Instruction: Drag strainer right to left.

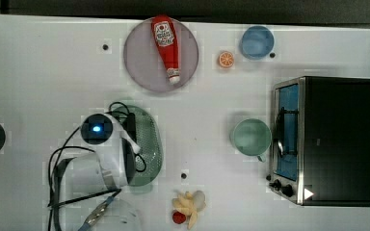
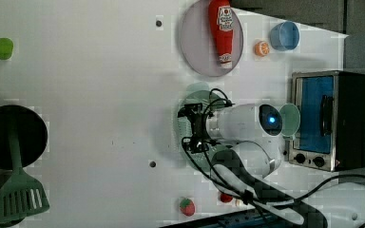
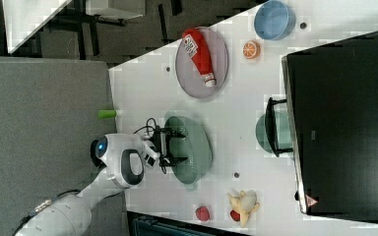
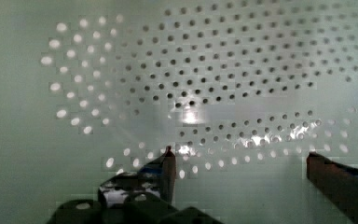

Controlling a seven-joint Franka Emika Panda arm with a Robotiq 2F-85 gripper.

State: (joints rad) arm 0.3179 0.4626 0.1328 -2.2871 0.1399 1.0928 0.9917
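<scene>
Moving my wide-open, empty claw (image 4: 237, 163) inside the pale mint-green oval plastic strainer (image 1: 150, 139); I judge dragging is under way.

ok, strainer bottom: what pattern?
Pale mint green strainer, dotted with rows of small round holes; clearest in the wrist view.

In the top view, the strainer (image 1: 150, 139) lies at centre; the plate (image 1: 142, 62) with the bottle (image 1: 165, 44) at 12 o'clock, the cup (image 1: 251, 136) at 3 o'clock.
</scene>
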